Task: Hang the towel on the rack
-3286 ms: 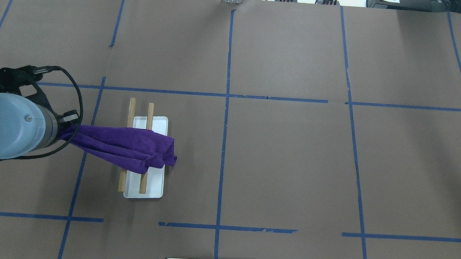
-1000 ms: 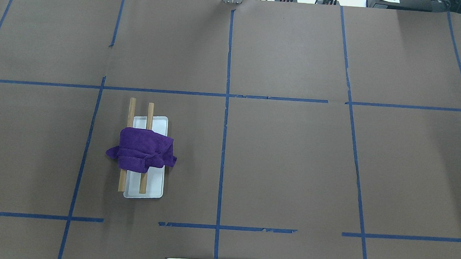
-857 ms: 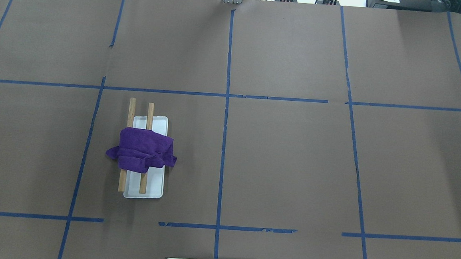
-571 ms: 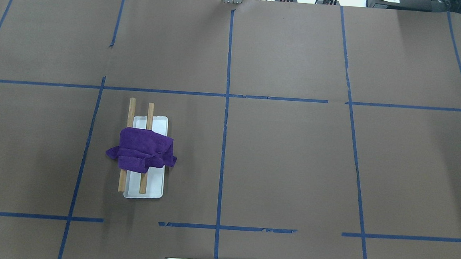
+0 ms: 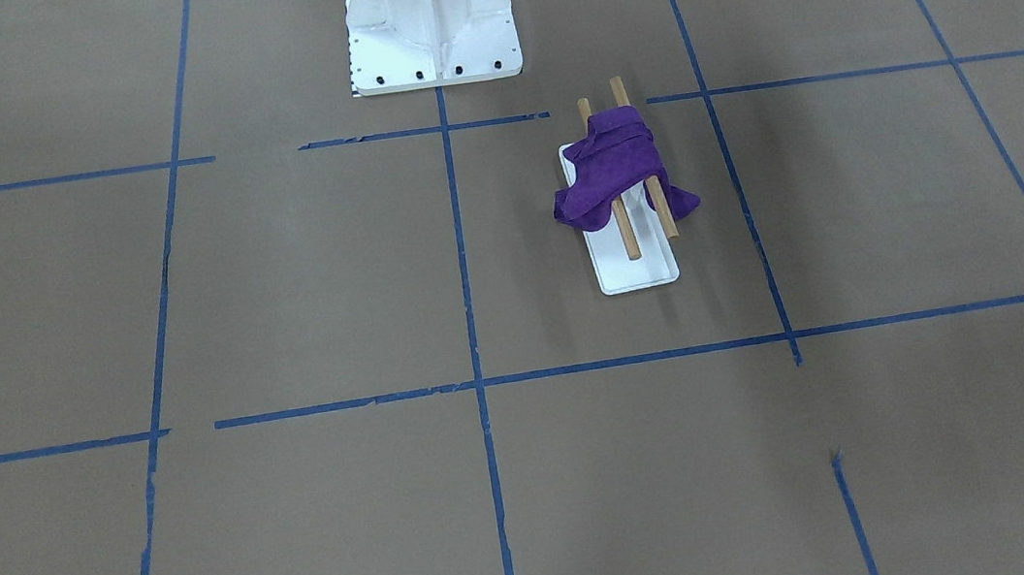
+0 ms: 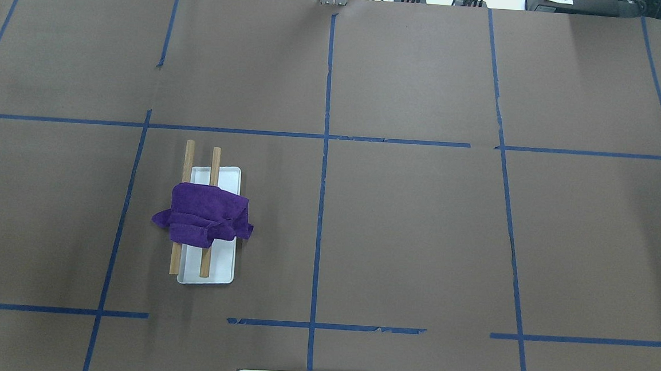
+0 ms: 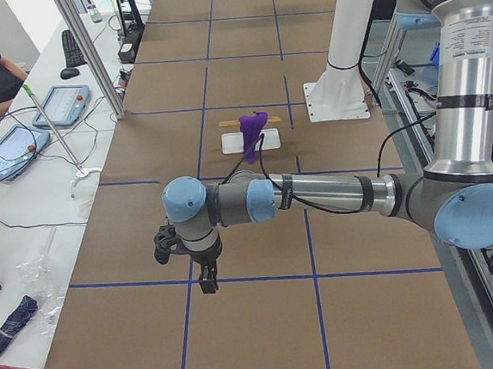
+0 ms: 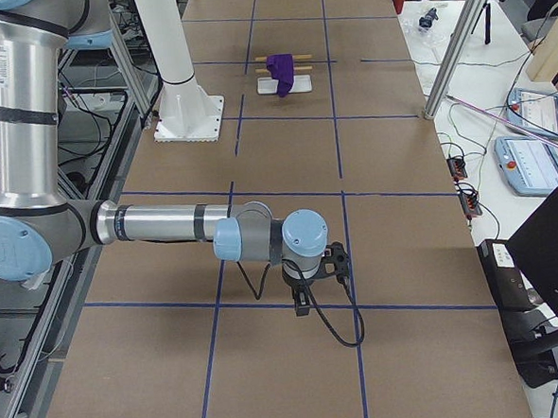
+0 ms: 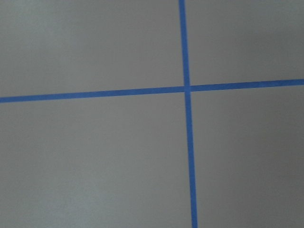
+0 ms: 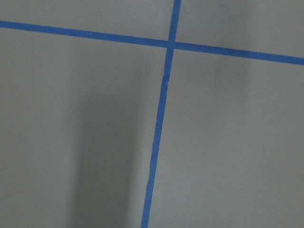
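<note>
Towel [image 6: 205,215] and rack [image 6: 222,268] share the brown-papered table [image 6: 420,225], the largest thing in view, gridded with blue tape. Next in size is the white bolted pedestal [image 5: 428,14] at the robot's edge. Then come the two arms: the left arm [image 7: 317,196] and the right arm [image 8: 157,223] each reach out low over a tape crossing, both well apart from the rack.

The rack stands in the robot's left half of the table. The purple towel lies bunched across both wooden rods [image 6: 215,158] about mid-length, one flap hanging over the white tray and the other past the outer rod.

I cannot tell whether the left gripper [image 7: 207,285] and right gripper [image 8: 302,308] are released or clenched (only the side views show them), though neither holds cloth.

The hanging step looks done. Any next move would be optional tidying: re-grasping a hanging edge and spreading the cloth flatter without nudging the light rack.
</note>
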Motion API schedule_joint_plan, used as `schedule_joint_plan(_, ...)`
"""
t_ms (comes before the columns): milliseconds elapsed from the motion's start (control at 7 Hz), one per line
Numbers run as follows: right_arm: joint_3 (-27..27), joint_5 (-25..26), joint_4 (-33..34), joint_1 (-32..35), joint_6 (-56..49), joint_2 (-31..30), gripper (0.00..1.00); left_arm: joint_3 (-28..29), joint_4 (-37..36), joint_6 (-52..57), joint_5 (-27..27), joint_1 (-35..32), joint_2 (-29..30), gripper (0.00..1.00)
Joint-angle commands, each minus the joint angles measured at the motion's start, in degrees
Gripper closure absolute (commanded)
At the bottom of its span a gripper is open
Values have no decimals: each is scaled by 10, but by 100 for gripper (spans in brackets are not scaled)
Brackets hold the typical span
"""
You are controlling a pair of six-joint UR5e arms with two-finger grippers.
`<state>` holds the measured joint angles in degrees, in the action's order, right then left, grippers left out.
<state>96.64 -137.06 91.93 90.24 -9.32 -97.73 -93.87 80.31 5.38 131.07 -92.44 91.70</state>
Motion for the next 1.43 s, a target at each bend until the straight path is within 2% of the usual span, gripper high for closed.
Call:
schedule_joint_plan(0, -4, -2, 0, 8, 0, -2, 0, 4, 0, 0, 1, -3, -1, 0)
schedule_joint_plan(286, -3, -2, -1, 10, 0, -1, 0, 11, 12, -3, 1, -1, 1, 0)
schedule_joint_plan(571, -3, -2, -1, 10, 0, 2, 0, 38, 59, -5, 7, -1, 1, 0)
schedule_joint_plan(714, -3, -2, -1, 10, 0, 3, 0, 47, 61, -12, 49, -1, 1, 0)
schedule_joint_plan(857, -3, -2, -1, 11, 0, 4, 0, 48, 61, -12, 65, -1, 1, 0)
schedule_joint_plan(1286, -3, -2, -1, 15, 0, 4, 0, 47, 62, -14, 64, 0, 1, 0)
